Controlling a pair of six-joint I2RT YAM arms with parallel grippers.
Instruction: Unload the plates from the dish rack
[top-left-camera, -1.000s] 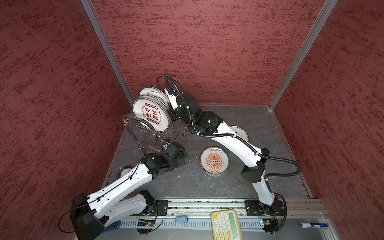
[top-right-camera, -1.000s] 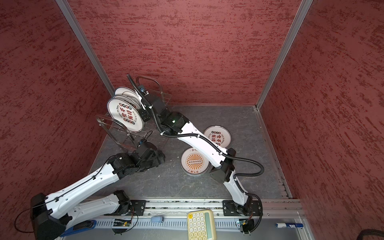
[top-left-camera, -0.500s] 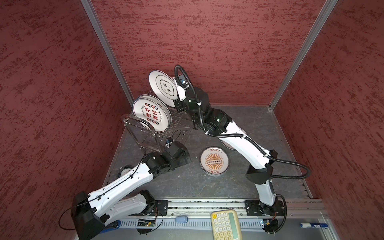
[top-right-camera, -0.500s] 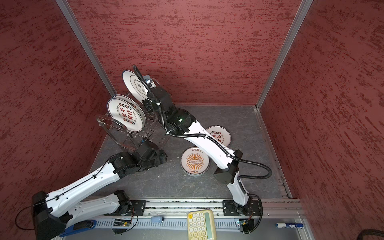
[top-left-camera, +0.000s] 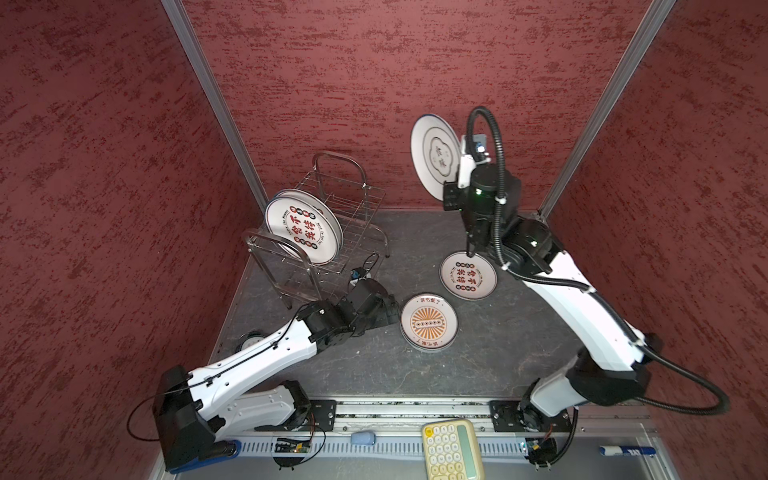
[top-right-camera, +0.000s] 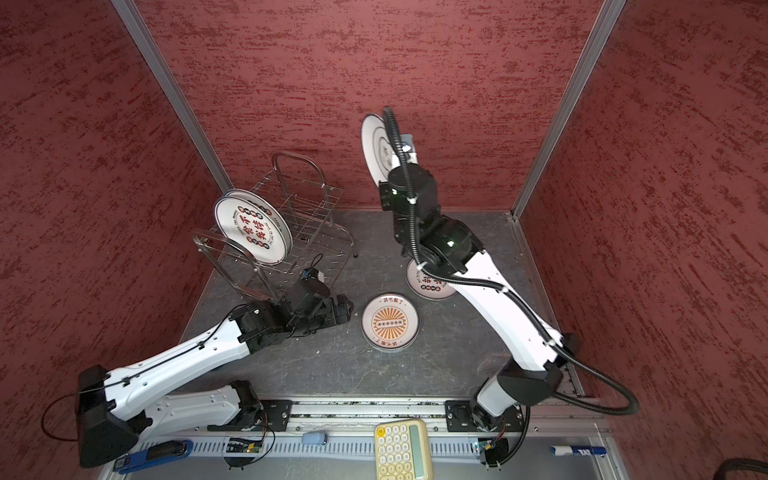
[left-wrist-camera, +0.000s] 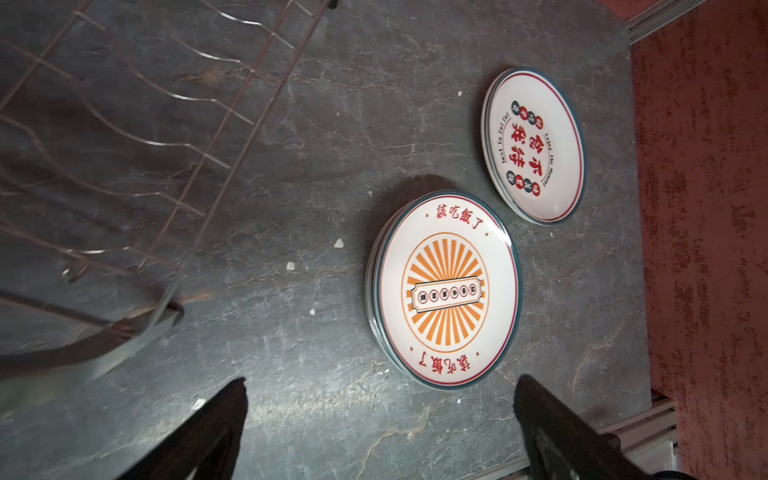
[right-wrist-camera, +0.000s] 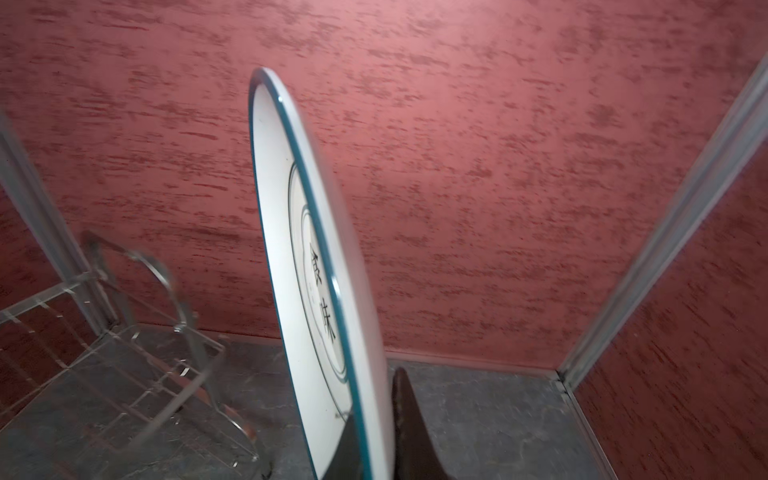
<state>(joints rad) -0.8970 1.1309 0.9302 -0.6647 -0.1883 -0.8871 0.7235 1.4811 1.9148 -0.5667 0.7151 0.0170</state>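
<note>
The dish rack stands at the back left with two plates upright in it; the front one has red characters. My right gripper is shut on the rim of a white, teal-rimmed plate, held on edge high near the back wall. A sunburst plate stack and a red-character plate lie flat on the table. My left gripper is open and empty, low beside the stack.
The rack's foot sits close to my left gripper, and its arched handle shows blurred. A yellow calculator lies on the front rail. A small round object peeks out under my left arm. Red walls close three sides.
My right gripper has lifted the teal-rimmed plate out of the rack and carried it up and to the right. The left arm has moved a little to the right.
</note>
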